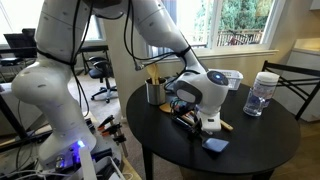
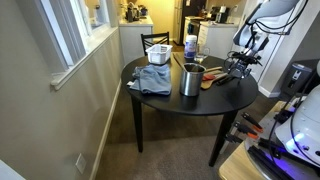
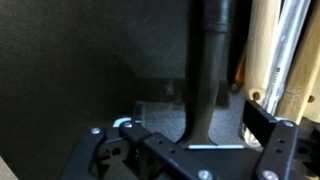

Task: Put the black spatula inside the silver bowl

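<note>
The black spatula (image 3: 207, 70) lies flat on the dark round table, its wider end between my jaws in the wrist view. My gripper (image 3: 200, 140) is open and straddles it, with a gap to the right finger. In both exterior views the gripper (image 1: 196, 117) (image 2: 238, 68) is down at the tabletop, covering part of the spatula. The silver bowl (image 1: 154, 93) (image 2: 191, 80) stands upright to one side of the gripper, apart from it, with light wooden spoons sticking out of it.
A wooden spoon (image 3: 265, 50) lies right beside the spatula. A clear plastic jar (image 1: 262, 95) and a white basket (image 1: 226, 78) are on the table. A blue-grey cloth (image 2: 152, 78) lies near the table's edge.
</note>
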### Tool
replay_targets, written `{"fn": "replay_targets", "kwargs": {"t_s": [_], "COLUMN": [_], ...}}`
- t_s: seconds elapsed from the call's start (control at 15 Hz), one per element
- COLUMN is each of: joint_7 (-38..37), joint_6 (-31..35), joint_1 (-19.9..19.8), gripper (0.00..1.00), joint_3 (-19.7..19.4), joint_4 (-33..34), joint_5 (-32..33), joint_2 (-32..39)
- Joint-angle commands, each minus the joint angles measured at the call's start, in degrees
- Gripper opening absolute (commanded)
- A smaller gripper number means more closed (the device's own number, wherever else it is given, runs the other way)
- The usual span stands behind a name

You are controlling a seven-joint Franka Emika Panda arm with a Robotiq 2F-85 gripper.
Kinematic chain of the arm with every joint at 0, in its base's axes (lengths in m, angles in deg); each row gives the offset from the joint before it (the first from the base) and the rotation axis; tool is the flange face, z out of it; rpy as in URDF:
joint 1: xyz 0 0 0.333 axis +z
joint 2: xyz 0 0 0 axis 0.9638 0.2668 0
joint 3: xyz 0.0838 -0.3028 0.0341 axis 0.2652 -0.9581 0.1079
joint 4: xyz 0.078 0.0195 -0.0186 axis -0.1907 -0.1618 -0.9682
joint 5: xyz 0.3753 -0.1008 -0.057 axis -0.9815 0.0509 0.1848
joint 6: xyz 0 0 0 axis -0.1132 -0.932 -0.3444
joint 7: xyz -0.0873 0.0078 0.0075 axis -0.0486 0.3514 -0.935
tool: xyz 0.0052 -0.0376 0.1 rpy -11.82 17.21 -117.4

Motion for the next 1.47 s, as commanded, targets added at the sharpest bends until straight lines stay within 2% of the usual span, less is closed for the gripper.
{"fn": "replay_targets", "kwargs": {"t_s": [0.0,0.13,0.2,0.27,0.87,1.0,1.4], "joint_7": [-3.44,-3.83,-3.76,-3.78,-3.96,-3.83,-1.95], "joint_6": [-2.11,-2.51,-2.51,-2.51,-2.78,-2.79,0.09], "joint_1": [-0.84,-0.95,-1.04,-1.03,-1.28,-1.34,-0.01], "gripper": [1.0,1.0,0.75,0.74,0.13,0.02,0.05], "joint_3": [0.45,0.53,0.67,0.68,0.7,0.74,0.18], "joint_4": [1.64,2.12,2.24,2.41,2.72,2.67,0.18], "joint_5": [0.3,0.11,-0.14,-0.14,-0.28,-0.35,0.97], "joint_2": [1.13,1.37,1.35,1.39,1.28,1.19,-2.37]}}
